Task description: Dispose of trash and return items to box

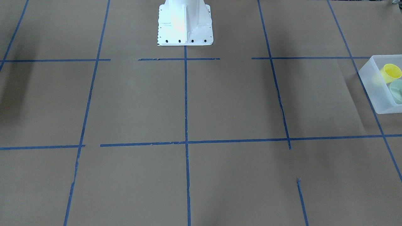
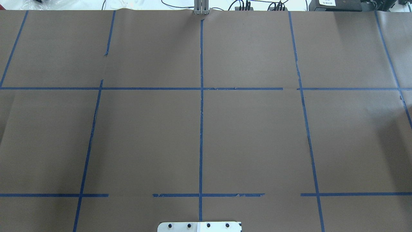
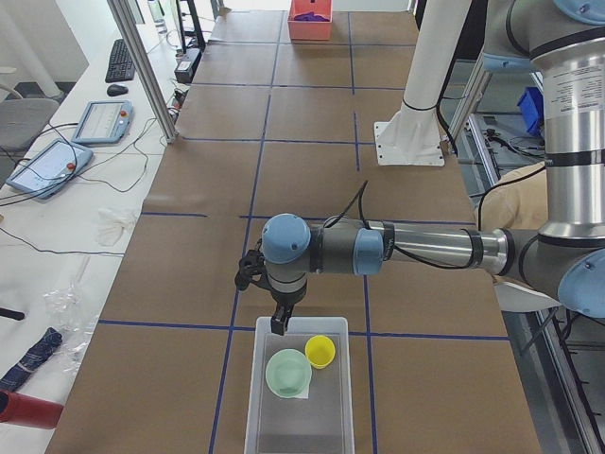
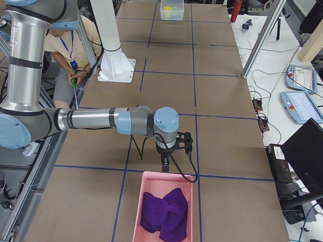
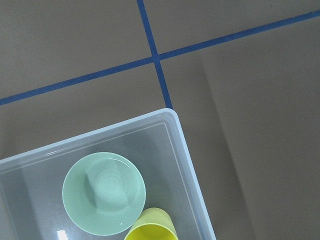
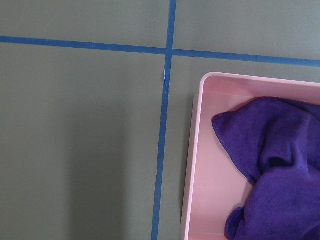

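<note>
Everything looks put away.
The cup (image 5: 150,226) and bowl (image 5: 103,192) sit in the box (image 5: 186,150) just beyond the left gripper (image 3: 280,323). The cloth (image 6: 280,150) lies in the pink bin (image 6: 192,150) just beyond the right gripper (image 4: 165,165). Whether either is open I cannot tell.

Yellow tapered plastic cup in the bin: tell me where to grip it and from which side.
Pinch the yellow tapered plastic cup at its rim, coming straight down: it stands mouth-up in the translucent frosted bin, whose walls likely block side approaches. Stay clear of the pale mint-green bowl beside it.
</note>
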Tool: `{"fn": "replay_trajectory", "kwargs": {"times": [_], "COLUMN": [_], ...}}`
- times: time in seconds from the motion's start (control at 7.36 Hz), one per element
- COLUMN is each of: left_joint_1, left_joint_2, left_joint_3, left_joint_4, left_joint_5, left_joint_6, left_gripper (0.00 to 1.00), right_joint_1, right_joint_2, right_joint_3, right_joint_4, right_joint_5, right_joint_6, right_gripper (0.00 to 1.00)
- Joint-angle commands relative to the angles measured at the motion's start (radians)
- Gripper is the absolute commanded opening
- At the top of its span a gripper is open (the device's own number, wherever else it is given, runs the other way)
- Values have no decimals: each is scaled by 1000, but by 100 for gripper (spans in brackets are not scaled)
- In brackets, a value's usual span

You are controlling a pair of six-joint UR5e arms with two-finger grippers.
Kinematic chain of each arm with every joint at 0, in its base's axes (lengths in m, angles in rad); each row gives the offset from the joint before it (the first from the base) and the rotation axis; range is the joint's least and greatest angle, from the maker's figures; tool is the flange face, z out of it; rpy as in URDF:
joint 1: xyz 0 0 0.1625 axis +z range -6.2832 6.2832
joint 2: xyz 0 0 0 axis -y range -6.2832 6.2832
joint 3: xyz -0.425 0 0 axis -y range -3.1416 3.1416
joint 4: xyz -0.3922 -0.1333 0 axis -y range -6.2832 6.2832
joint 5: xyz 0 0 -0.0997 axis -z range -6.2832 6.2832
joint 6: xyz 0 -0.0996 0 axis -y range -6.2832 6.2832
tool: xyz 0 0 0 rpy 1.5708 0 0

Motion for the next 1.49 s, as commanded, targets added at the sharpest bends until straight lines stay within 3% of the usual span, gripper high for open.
{"fn": "replay_trajectory", "kwargs": {"times": [0.0, 1.36], "left_joint_1": [0, 0], "left_joint_2": [0, -5], "left_joint_3": [1, 4], "left_joint_4": [-1, -1], "left_joint_5": [1, 8], "left_joint_6": [0, -3], "left_gripper": [100, 100], "right_joint_1": [-1, -1], "right_joint_2": [0, -1], "right_joint_3": [0, -1], "right_joint_4": [1, 21], "right_joint_5": [0, 3], "right_joint_6": [-1, -1], "right_gripper": [100, 100]}}
